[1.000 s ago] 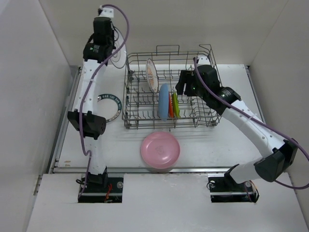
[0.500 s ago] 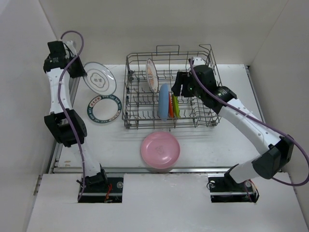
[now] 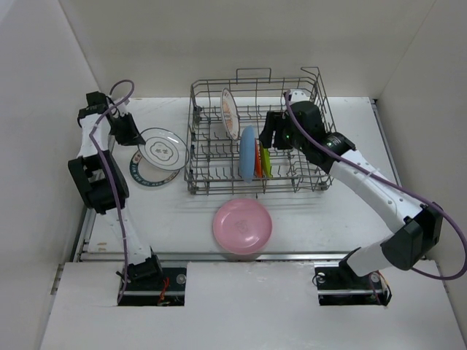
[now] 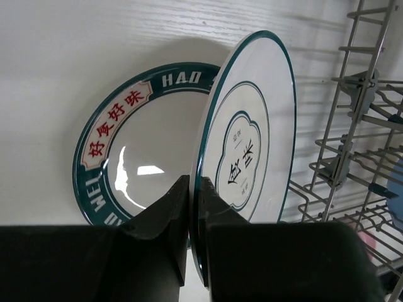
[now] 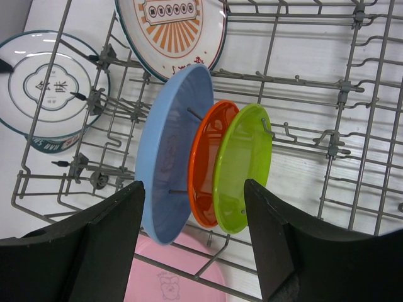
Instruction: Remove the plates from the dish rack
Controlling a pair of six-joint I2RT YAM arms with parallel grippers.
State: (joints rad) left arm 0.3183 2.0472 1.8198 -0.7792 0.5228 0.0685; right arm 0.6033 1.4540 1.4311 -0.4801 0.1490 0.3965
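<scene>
Left gripper (image 4: 191, 189) is clamped on the edge of a round white plate with a thin teal rim (image 4: 252, 145). It carries the plate tilted, just left of the grey wire dish rack (image 3: 314, 87). The plate hangs partly over a second round plate with a broad teal lettered band (image 4: 119, 157), which lies flat on the white table (image 3: 350, 211). That looks like a stacking drop. To do it cleanly: roll the wrist until the plate is level, centre it over the one below, sink until the rims meet, and only then let go (a rim pinch gives little hold, so no jerks).

On the other side, right gripper (image 5: 194, 201) hangs with jaws parted and nothing in them. Below it three plates stand packed close in the tines: a plain blue plate (image 5: 167, 170), an orange plate (image 5: 204, 170) and a lime green plate (image 5: 242, 167). Best bet is the green one on the outside, with one finger slipped between it and the orange, then a straight lift along the tines. A white plate with an orange sunburst (image 5: 170, 25) waits at the rack's far end. A pink plate (image 3: 242, 226) is already out, on the table in front.
</scene>
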